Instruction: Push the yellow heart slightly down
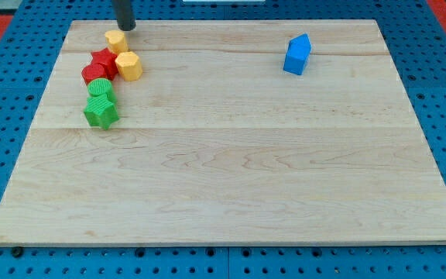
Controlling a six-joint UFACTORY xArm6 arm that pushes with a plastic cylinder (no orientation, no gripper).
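The yellow heart (116, 40) lies near the top left corner of the wooden board (231, 170). My tip (126, 29) is just above it and slightly to its right, very close to or touching its upper edge. Below the heart lie a red star (104, 60) and a yellow hexagonal block (129, 66), both close to it.
A red round block (93, 74) sits below-left of the red star. A green round block (100, 89) and a green star (101, 113) continue the column downward. A blue triangular block (297, 54) and a blue cube stand touching at the top right.
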